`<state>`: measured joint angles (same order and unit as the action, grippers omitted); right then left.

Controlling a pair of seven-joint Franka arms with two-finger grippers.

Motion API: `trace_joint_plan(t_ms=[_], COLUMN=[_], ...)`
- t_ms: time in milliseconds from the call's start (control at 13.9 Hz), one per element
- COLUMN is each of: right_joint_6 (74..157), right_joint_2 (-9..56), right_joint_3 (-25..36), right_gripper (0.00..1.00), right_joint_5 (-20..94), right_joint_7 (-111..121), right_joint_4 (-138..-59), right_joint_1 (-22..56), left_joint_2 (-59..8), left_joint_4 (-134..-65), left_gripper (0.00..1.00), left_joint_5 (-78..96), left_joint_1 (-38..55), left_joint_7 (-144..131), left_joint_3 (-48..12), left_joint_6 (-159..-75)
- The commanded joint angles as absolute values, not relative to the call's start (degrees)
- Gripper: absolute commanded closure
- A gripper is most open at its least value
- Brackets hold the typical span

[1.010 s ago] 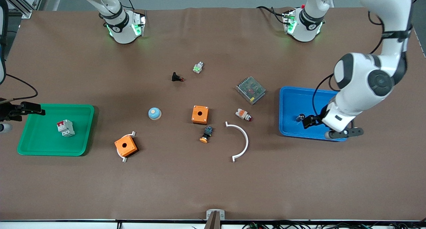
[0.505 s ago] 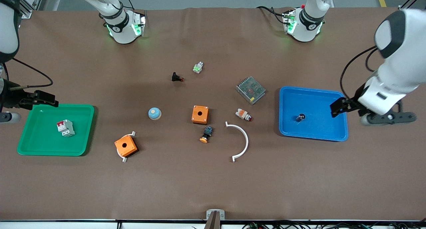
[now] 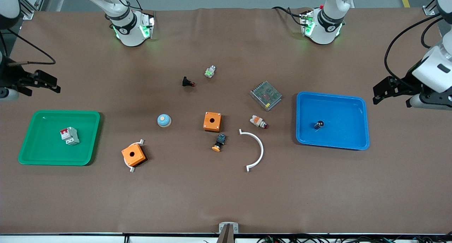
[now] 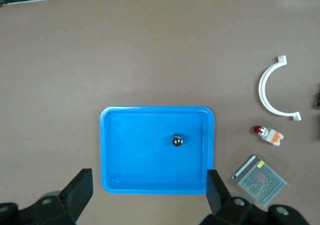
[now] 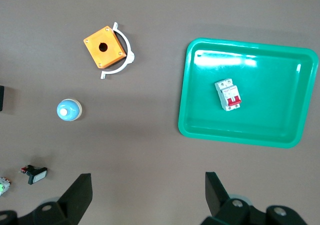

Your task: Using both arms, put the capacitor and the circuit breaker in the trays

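Observation:
The capacitor [image 3: 319,124] lies in the blue tray [image 3: 356,105] at the left arm's end of the table; it also shows in the left wrist view [image 4: 177,140]. The circuit breaker [image 3: 69,135], white with a red lever, lies in the green tray [image 3: 90,119] at the right arm's end; it also shows in the right wrist view [image 5: 228,95]. My left gripper [image 3: 377,94] is open and empty, high over the bare table beside the blue tray [image 4: 115,120]. My right gripper [image 3: 53,84] is open and empty, high over the table beside the green tray [image 5: 190,85].
Between the trays lie two orange boxes [image 3: 212,121] [image 3: 133,154], a white arc [image 3: 256,150], a mesh power supply [image 3: 266,95], a blue dome [image 3: 164,120], a black-and-orange push button [image 3: 219,142], a white-orange-red button [image 3: 258,121] and a black switch [image 3: 188,82].
My left gripper has lifted off the blue tray and moved out past its edge, leaving the capacitor there. My right gripper has drawn away from the green tray toward the bases.

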<state>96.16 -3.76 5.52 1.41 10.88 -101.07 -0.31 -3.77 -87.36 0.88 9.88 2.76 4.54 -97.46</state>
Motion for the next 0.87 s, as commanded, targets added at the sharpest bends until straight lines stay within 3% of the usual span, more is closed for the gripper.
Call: trace_joint_plan(t_ms=[0, 649, 794], right_joint_6=[96.4, 94.3, 94.2], right_joint_2=[-6.6, -5.2, -5.1], right_joint_3=[5.4, 5.0, 2.6], right_gripper=[0.00, 0.00, 0.00], right_joint_5=[0.2, 0.2, 0.0], right_joint_7=[9.6, 8.4, 7.8], right_joint_4=[-102.9, -96.0, -95.8], right_joint_1=[0.2, 1.1, 0.6], left_joint_2=[0.1, -1.1, -1.3], left_joint_4=[-90.8, -87.9, -87.7], left_gripper=[0.00, 0.00, 0.00], left_joint_5=[0.3, -0.3, -0.3], left_joint_1=[8.7, 8.7, 8.9], left_joint_7=[5.0, 0.9, 0.5], left_joint_3=[4.2, 4.0, 4.1], left_joint_6=[-96.9, -96.7, -96.6])
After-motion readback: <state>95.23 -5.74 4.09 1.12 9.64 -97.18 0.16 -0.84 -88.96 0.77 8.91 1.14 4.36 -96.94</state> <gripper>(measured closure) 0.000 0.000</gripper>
